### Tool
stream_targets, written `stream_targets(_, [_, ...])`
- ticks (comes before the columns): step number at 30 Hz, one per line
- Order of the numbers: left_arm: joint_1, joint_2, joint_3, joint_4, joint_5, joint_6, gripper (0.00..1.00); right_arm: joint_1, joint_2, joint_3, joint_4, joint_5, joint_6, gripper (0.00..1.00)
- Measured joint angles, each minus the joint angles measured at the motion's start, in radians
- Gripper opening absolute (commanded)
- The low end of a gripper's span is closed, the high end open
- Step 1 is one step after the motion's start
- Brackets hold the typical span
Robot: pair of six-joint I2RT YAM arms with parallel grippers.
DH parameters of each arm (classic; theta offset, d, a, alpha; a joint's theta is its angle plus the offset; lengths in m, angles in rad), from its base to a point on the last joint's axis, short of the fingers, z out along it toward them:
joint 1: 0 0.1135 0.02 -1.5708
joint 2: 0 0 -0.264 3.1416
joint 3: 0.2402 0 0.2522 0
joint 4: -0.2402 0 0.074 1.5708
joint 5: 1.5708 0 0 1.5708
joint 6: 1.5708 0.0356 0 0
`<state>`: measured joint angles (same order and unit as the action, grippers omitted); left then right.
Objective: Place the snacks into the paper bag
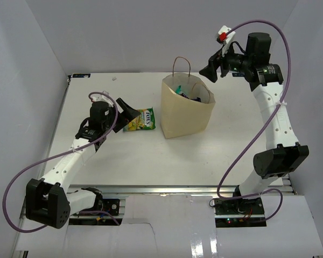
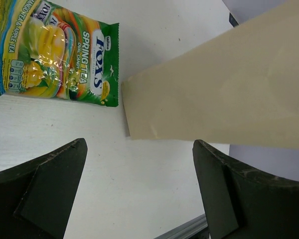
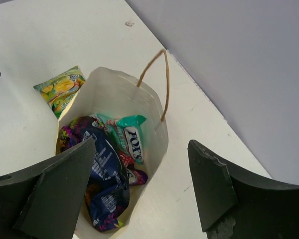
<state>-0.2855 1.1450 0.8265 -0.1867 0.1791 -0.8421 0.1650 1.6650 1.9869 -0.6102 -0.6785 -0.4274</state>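
Note:
The tan paper bag [image 1: 187, 110] stands upright mid-table, its wall filling the right of the left wrist view [image 2: 229, 94]. Inside it [image 3: 154, 107] lie a dark blue bag [image 3: 107, 184], a teal packet [image 3: 129, 134], a purple bag [image 3: 72, 132] and a pink-red packet [image 3: 125, 160]. A green-yellow pack [image 1: 141, 120] lies flat on the table left of the bag, also in the left wrist view [image 2: 55, 52]. My left gripper [image 1: 127, 112] is open and empty, just left of that pack. My right gripper [image 1: 211, 69] is open and empty, raised above the bag's right rim.
White walls close in the table at the back and both sides. The bag's twisted handles [image 1: 182, 67] stick up from its rim. A metal rail [image 1: 167, 189] runs along the near table edge between the arm bases.

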Motion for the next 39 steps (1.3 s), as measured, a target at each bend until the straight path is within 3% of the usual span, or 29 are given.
stream_targets(5, [0.0,0.129,0.097,-0.066,-0.085,-0.132,0.98,-0.082,-0.068,-0.123,0.037,-0.022,0.039,0.81])
stream_targets(16, [-0.005,0.619,0.549,-0.481,-0.252,-0.306,0.98,-0.295,-0.252,-0.481,0.122,-0.06,0.085,0.82])
stream_targets(26, [-0.032,0.696,0.557,-0.604,-0.236,-0.471,0.95,-0.354,-0.317,-0.657,0.143,-0.092,0.08,0.82])
stream_targets(32, [-0.04,0.799,0.557,-0.536,-0.228,-0.5,0.86,-0.354,-0.322,-0.688,0.154,-0.114,0.081,0.83])
stream_targets(35, [-0.039,0.832,0.572,-0.511,-0.225,-0.507,0.74,-0.354,-0.34,-0.711,0.159,-0.117,0.08,0.83])
stream_targets(36, [-0.038,0.834,0.575,-0.505,-0.227,-0.511,0.65,-0.354,-0.346,-0.717,0.161,-0.118,0.079,0.83])
stream_targets(39, [-0.038,0.845,0.575,-0.486,-0.234,-0.523,0.55,-0.354,-0.362,-0.73,0.163,-0.119,0.079,0.83])
